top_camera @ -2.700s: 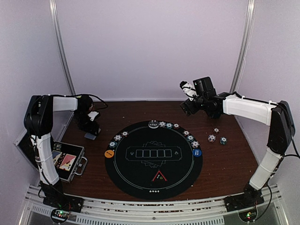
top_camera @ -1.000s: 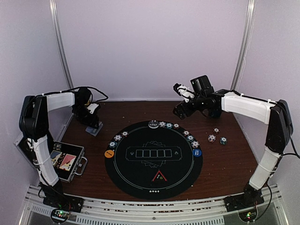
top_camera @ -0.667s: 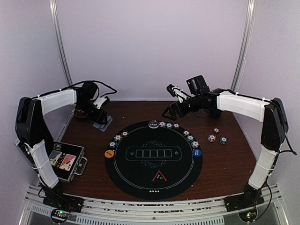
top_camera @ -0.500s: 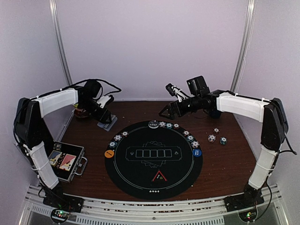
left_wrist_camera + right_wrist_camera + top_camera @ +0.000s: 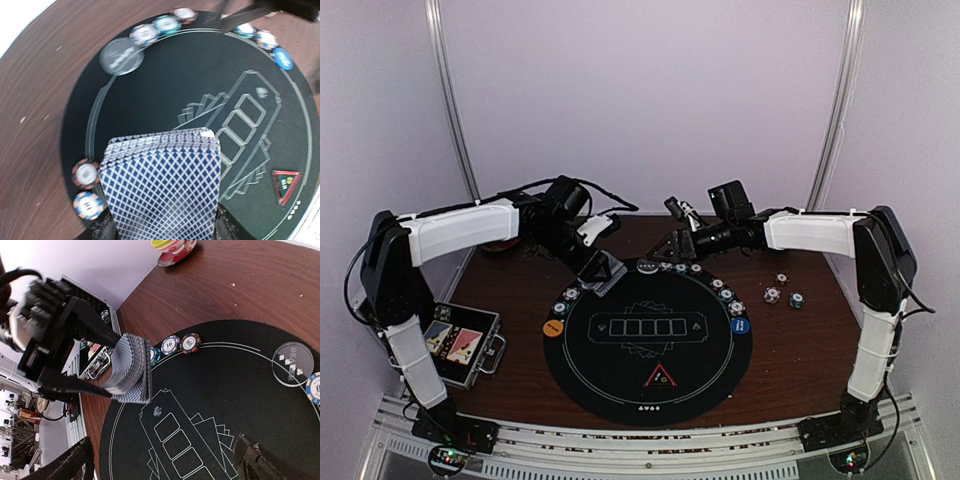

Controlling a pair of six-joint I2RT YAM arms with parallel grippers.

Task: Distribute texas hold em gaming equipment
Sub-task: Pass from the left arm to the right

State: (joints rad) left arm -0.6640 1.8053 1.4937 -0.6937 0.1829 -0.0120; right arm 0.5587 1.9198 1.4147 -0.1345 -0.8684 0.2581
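Observation:
A deck of blue-and-white diamond-backed playing cards (image 5: pixel 605 270) hangs over the back left rim of the round black mat (image 5: pixel 650 400), with my left gripper (image 5: pixel 594 260) shut on it. In the left wrist view the deck (image 5: pixel 162 185) fills the space between the fingers of the left gripper (image 5: pixel 162 229). My right gripper (image 5: pixel 667 235) stands open just right of the deck, over the mat's back edge, holding nothing. From the right wrist the deck (image 5: pixel 131 371) shows edge-on. Poker chips (image 5: pixel 570 294) line the mat's rim. An orange button (image 5: pixel 554 327), a blue button (image 5: pixel 740 325) and a red triangle (image 5: pixel 660 377) lie on the mat.
Three loose chips (image 5: pixel 772 294) lie on the wooden table right of the mat. An open metal case (image 5: pixel 460 343) sits at the front left. A clear dealer disc (image 5: pixel 293 363) rests at the mat's back edge. A yellow-green bowl on a red saucer (image 5: pixel 174 247) stands at the back left.
My left arm has swung from the back left corner to the mat's rim, carrying the deck. My right gripper has moved left and lower, toward the deck.

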